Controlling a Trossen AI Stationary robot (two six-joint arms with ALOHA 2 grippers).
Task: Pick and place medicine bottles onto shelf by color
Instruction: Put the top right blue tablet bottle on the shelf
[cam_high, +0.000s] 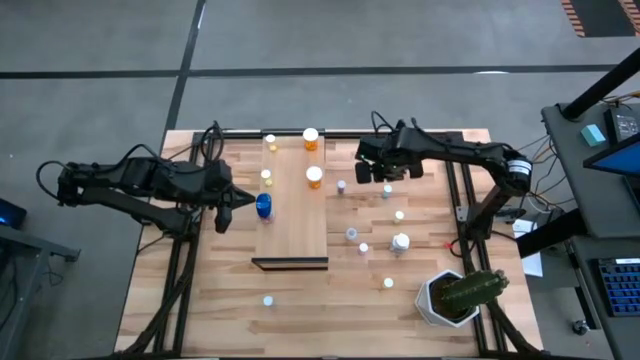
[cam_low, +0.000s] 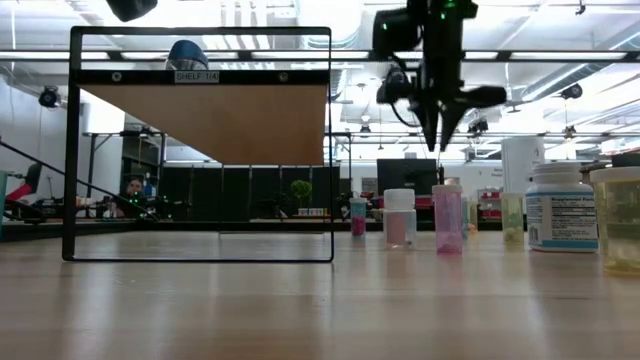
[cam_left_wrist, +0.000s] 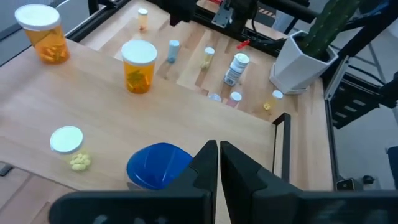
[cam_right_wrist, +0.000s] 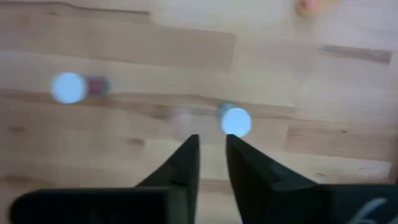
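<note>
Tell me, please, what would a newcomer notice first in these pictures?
Probably the pale shelf in the table's middle, with two orange bottles and a blue bottle on it. Next, the green cactus in its white pot at one table corner, and the small bottles scattered between it and the right gripper.

Smooth pale wooden shelf (cam_high: 291, 215) on a planked wooden table (cam_high: 220, 300); translucent plastic medicine bottles (cam_high: 314, 178).

Bare shelf (cam_high: 292, 240) near its dark front edge lies open; scattered bottles (cam_high: 352, 234) crowd the table beside it.
</note>
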